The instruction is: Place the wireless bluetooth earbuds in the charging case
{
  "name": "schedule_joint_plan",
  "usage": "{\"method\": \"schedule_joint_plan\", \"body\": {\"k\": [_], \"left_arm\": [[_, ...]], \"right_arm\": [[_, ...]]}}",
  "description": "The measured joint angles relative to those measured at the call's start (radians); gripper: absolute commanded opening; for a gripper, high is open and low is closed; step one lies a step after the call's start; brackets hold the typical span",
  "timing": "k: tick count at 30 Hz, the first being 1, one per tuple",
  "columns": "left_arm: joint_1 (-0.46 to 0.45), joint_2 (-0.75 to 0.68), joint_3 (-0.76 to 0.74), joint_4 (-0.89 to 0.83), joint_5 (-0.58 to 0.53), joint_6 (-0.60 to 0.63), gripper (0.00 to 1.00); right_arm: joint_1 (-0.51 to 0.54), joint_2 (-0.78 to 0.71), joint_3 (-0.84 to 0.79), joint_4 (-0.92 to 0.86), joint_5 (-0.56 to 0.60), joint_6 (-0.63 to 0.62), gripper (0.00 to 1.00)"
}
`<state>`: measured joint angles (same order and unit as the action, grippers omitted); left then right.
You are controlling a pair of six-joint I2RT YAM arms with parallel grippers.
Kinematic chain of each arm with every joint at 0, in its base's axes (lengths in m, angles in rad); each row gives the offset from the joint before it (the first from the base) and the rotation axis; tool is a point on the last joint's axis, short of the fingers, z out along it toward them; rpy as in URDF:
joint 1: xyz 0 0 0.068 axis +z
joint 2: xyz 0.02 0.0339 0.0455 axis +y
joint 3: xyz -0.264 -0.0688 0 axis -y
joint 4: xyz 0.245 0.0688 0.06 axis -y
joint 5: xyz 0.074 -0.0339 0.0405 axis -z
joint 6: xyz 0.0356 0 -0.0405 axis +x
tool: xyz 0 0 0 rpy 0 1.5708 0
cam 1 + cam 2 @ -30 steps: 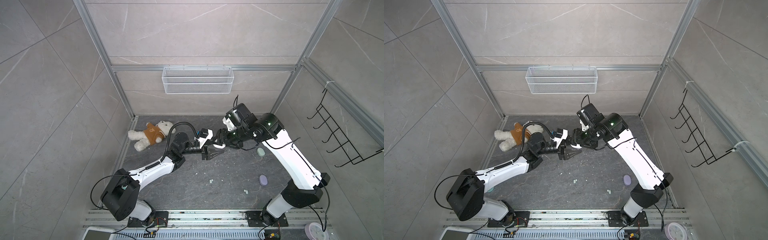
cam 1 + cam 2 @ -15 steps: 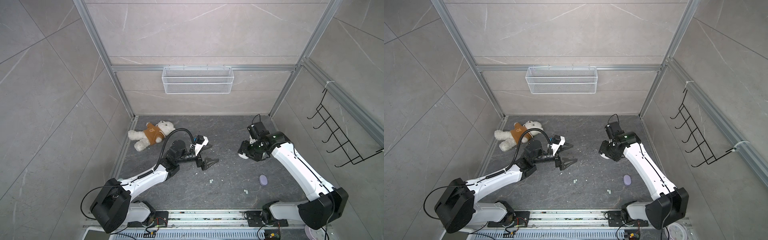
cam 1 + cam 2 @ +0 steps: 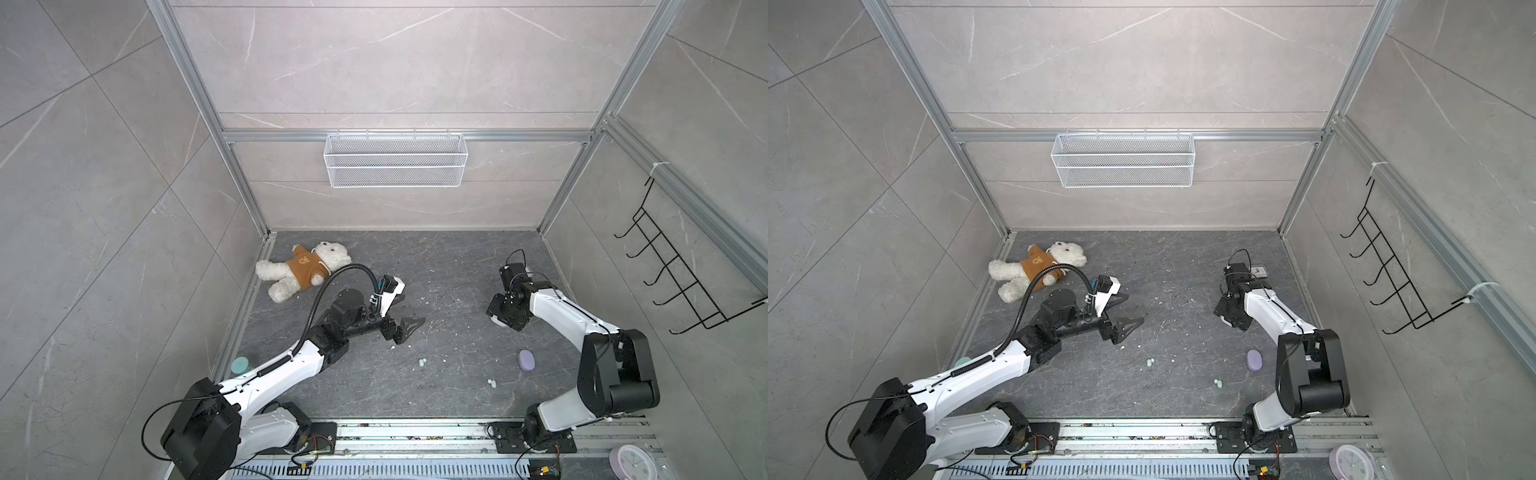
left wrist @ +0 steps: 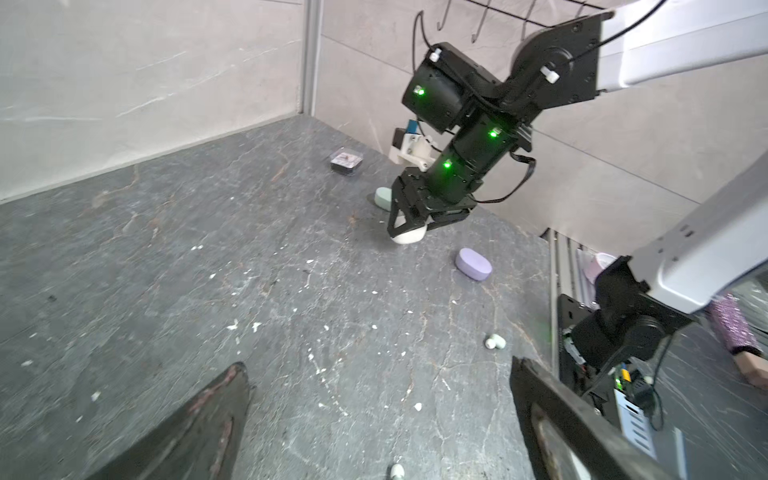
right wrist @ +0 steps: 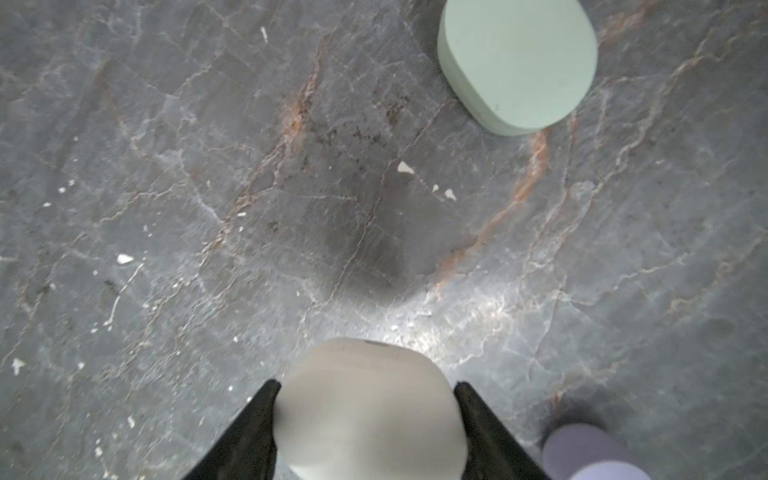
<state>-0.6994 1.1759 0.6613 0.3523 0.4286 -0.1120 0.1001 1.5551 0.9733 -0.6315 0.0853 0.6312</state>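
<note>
Case sits clamped in right gripper, left gripper spread wide, empty; best lower it level beside the earbuds.

**Claws parted after meeting mid-tabletop**

A second earlier the left claw and the right claw had met nose to nose over the middle of the tabletop. The right arm then swung back to its own side, carrying the white charging case low over the surface. The left arm sank lower, and its claw's jaws spread from half-closed to wide apart.
</note>
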Motion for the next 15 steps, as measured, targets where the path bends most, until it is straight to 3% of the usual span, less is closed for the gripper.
{"method": "schedule_joint_plan", "body": {"k": [9,12,15], "left_arm": [[0.005,-0.008,0.0,-0.085,-0.091,0.016,1.0],[0.005,-0.011,0.0,-0.093,-0.109,0.019,1.0],[0.005,-0.014,0.0,-0.096,-0.114,0.019,1.0]], "right_arm": [[-0.024,0.078,-0.024,0.092,0.008,-0.008,0.5],[-0.024,0.1,-0.026,0.103,0.003,-0.008,0.56],[-0.024,0.104,-0.026,0.105,-0.002,-0.007,0.69]]}}
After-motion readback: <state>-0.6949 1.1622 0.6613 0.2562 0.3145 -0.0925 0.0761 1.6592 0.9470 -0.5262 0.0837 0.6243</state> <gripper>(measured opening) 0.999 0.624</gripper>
